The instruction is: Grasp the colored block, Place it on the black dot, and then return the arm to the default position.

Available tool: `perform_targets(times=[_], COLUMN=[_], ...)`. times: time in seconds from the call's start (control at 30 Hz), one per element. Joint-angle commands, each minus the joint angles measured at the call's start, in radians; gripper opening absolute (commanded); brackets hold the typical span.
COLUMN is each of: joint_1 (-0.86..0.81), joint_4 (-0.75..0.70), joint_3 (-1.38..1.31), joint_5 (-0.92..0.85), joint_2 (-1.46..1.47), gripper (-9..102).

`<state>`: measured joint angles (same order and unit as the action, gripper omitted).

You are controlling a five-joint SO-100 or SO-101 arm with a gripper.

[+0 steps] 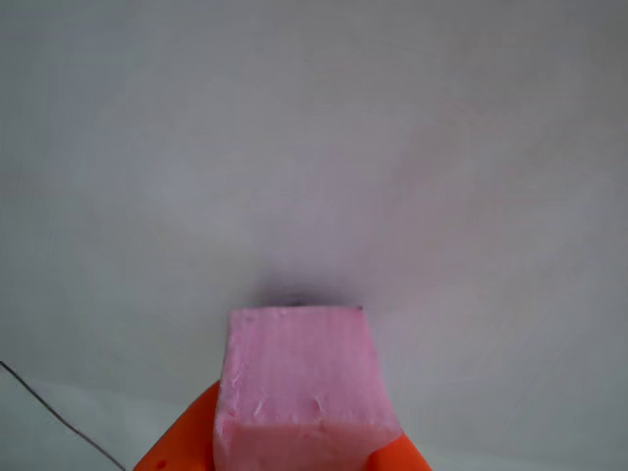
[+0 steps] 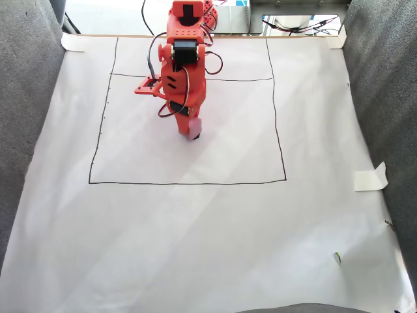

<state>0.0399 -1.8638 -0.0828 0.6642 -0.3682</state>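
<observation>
Hand [image 1: 294, 461] grips pink block [image 1: 299, 378] — squarely upright.

There is one pink block [image 1: 299, 388], and it shows in both the other view and the fixed view. There is one dark blot [image 1: 289, 292] on the paper, peeking out just behind the block in the other view. There is one orange robot arm [image 2: 182, 65] with one gripper [image 1: 285, 461], and two orange fingers [image 1: 182, 442] show, one on each side of the block. There is one big white paper sheet [image 2: 195, 235]. One big square [image 2: 189, 182] is drawn on it in thin dark lines, with one more line [image 2: 241, 79] across its top part. Three bits of tape [image 2: 369, 177] show at the paper's edges.
</observation>
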Motion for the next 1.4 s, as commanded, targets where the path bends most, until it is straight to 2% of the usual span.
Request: perform_targets(times=[0.0,1.17,1.37], joint_1=[0.011,-0.009,-0.012], joint_4=[-0.080,-0.075,-0.075], joint_3=[-0.038,0.023,0.023], joint_5=[0.003,-0.005,-0.005], joint_2=[-0.012,-0.020,-0.025], gripper=[0,0,12])
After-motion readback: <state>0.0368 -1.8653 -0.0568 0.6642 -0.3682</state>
